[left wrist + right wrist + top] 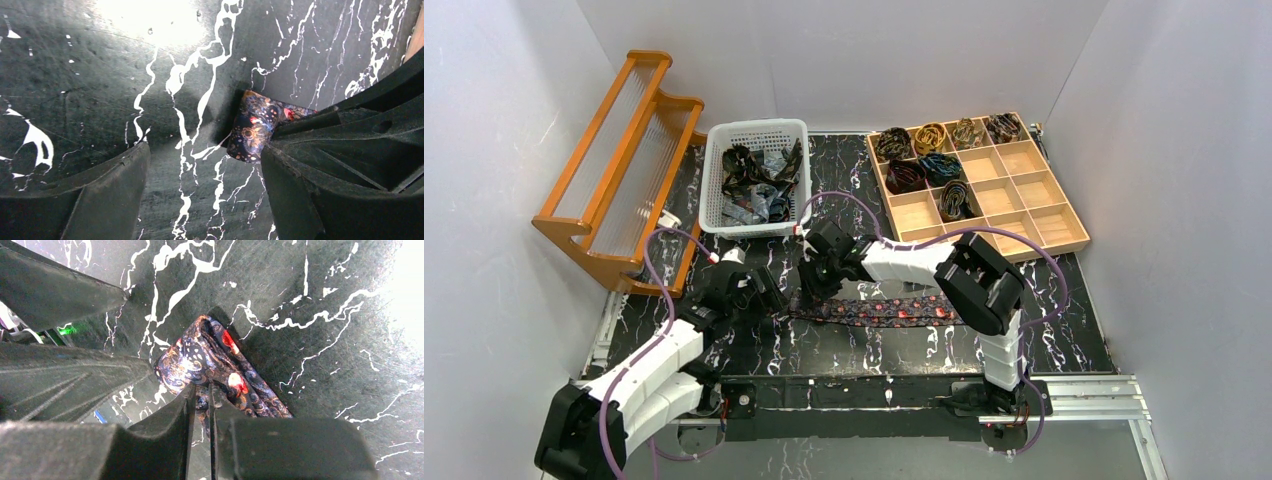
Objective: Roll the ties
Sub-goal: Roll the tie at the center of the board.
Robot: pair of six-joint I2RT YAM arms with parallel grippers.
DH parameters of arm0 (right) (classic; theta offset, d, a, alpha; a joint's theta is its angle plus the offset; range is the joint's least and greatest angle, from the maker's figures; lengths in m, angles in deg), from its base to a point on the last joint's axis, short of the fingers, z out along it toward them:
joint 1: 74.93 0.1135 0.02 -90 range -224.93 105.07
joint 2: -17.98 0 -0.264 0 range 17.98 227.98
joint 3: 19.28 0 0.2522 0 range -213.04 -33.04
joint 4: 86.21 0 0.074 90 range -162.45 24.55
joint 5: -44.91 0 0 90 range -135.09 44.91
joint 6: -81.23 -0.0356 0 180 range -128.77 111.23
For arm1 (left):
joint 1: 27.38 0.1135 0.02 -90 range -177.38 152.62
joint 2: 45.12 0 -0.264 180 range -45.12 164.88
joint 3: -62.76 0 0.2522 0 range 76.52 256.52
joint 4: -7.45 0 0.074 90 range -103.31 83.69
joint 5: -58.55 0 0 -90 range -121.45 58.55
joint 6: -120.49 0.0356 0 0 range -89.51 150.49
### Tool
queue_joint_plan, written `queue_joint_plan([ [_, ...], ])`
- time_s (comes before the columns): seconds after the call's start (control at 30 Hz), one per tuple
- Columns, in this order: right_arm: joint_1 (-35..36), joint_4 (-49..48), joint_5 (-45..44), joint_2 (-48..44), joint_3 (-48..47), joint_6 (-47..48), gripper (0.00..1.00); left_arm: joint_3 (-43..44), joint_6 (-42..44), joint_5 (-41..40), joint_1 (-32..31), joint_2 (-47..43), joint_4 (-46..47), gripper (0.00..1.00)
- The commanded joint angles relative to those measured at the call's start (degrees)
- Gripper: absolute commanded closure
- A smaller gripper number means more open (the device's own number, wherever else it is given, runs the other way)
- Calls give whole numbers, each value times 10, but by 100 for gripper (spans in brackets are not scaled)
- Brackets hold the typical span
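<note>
Tie (894, 311) lies flat on the counter (864, 345), running 3-to-9 o'clock just ahead of the arm bases. Right end effector (202, 396) is pressed together on the 9 o'clock end, pinching a bunched fold of the fabric. That looks like the start of the first turn, gripped so the core doesn't spring flat. Left end effector (205, 195) is spread with nothing in it, parked just beside that same end, tie tip right next to one finger. My read: it's staged to brace or pick up the fold when the right one re-grips. The rest of the strip lies straight, which should let it feed into the coil without twisting. Rolled ties (922, 137) fill several slots of the tray (1036, 190) at 1 o'clock; loose ties (754, 180) sit in the basket (714, 190) at 11 o'clock. Mid-task overall, early on this tie. Risk: the fold slips at handover.
</note>
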Motion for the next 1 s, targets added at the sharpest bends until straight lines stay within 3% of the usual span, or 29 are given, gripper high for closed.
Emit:
queue_joint_plan([
  [0.0,1,29,9,-16,-35,30,73,-6,14,33,3,3,26,21],
  [0.17,-1,30,-9,-64,-56,0,63,-3,17,44,3,20,38,21],
  [0.4,-14,24,-101,-160,52,-86,50,2,29,41,3,23,29,21],
  [0.57,-18,-12,-99,-193,131,-138,40,3,37,55,3,29,44,21],
  [0.97,-50,-77,2,-138,156,-178,43,8,43,61,4,22,51,20],
])
